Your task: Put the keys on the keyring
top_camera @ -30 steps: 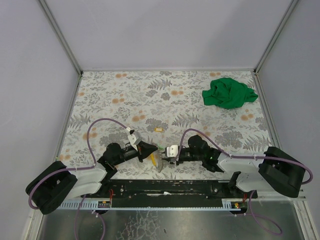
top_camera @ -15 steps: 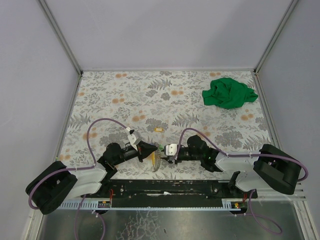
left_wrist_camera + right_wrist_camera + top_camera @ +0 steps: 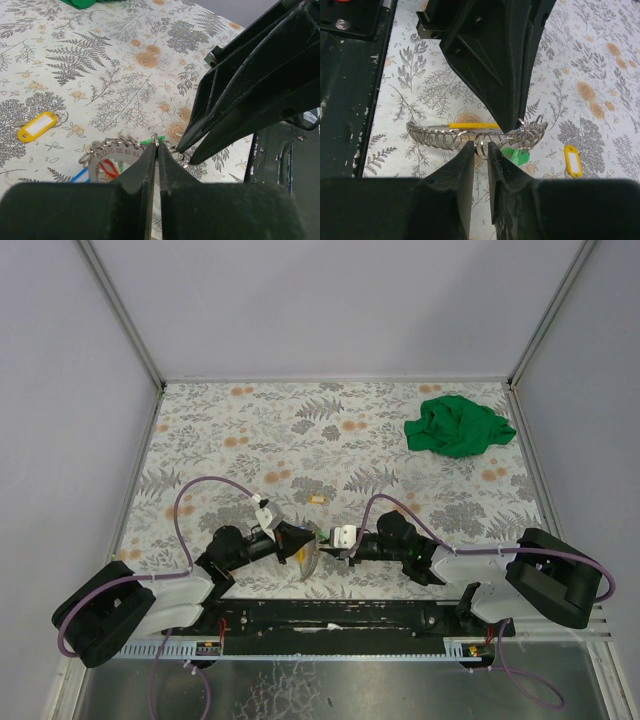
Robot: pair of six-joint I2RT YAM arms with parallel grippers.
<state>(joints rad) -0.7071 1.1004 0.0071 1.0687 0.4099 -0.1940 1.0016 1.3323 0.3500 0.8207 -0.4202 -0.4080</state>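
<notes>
From above, the keyring [image 3: 309, 558] sits between left gripper [image 3: 303, 544] and right gripper [image 3: 328, 540], yellow key [image 3: 318, 500] beyond it; left wrist: left gripper clenched on the keyring; right wrist: right gripper barely parted at the keyring beside green key [image 3: 515, 156], grasp unclear.

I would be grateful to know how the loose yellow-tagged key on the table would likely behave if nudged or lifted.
The yellow-tagged key lies flat, so it would probably slide rather than roll. It looks small and thin, so likely very light. Its tag sits on a small ring, so it would probably dangle loosely when lifted.
</notes>
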